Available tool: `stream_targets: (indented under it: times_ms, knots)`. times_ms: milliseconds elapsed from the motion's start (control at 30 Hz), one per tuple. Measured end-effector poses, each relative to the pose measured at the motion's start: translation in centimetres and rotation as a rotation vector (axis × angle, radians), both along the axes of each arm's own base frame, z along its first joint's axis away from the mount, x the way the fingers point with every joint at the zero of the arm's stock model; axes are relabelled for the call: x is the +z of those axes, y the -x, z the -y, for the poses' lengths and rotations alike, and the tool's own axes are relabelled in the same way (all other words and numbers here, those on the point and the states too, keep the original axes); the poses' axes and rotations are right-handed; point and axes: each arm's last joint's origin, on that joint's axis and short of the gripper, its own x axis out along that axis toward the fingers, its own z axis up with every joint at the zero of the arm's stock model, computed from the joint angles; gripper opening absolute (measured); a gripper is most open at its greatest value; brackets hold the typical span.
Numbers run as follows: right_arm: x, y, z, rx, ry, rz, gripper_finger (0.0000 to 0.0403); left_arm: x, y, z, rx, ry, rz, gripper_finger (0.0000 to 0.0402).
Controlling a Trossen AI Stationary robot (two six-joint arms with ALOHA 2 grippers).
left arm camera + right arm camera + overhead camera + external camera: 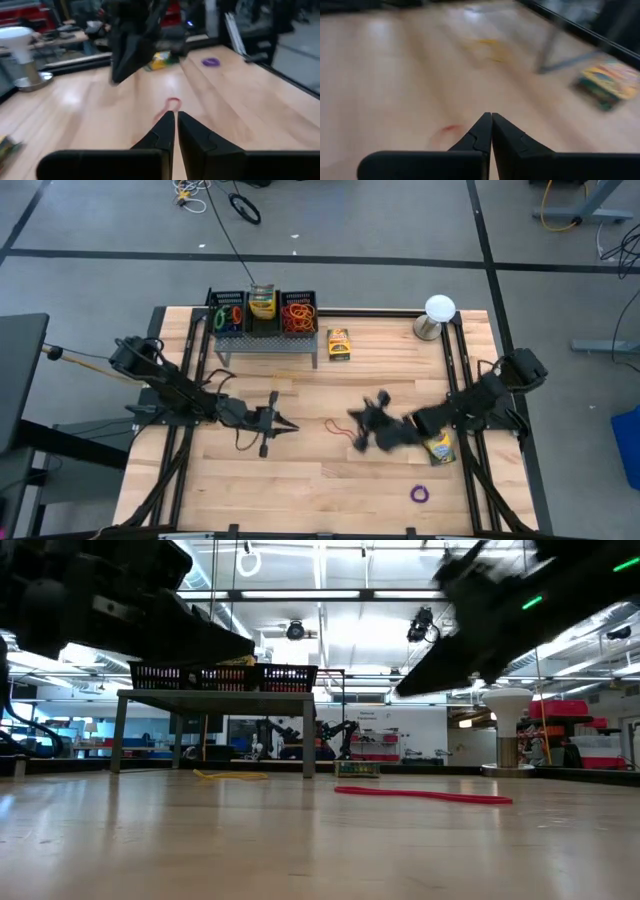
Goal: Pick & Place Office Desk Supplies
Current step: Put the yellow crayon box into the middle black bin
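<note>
Red rubber band: flat on bench, between both end effectors.
Left end effector: clenched, empty, band ahead.
Right end effector: clenched, empty, nearer the band.

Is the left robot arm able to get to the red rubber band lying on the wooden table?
Probably yes. The shut left gripper points at the red rubber band, with only bare wooden table between; the right gripper hovers just beyond it.

No text, label or number is legible on anything on the bench.
</note>
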Motion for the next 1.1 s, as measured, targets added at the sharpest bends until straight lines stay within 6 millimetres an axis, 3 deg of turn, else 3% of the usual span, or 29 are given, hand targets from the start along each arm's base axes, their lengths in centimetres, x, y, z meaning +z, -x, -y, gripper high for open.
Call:
stream_targets:
  times_ms: [167,333,533,667,1100]
  knots:
    - [0.3,-2.0,7.0,-0.065,0.049,-0.126,0.0029,-0.8,1.7,-2.2,0.047,0.081,0.071,0.0024]
    - [1.1,-4.1,11.4,-0.106,0.131,-0.325,0.0070,-1.4,3.1,-3.0,0.071,0.116,0.071,0.0024]
    - [-0.9,-7.3,13.7,-0.003,0.203,-0.598,0.0114,-1.4,3.0,-2.9,0.077,0.119,0.070,0.0024]
    - [-1.6,-8.6,15.1,0.009,0.230,-0.684,0.0123,-1.5,3.0,-2.9,0.073,0.116,0.063,0.0024]
    - [-3.2,-8.6,18.3,0.054,0.175,-0.745,0.0112,-1.9,3.1,-2.9,0.077,0.107,0.019,0.0025]
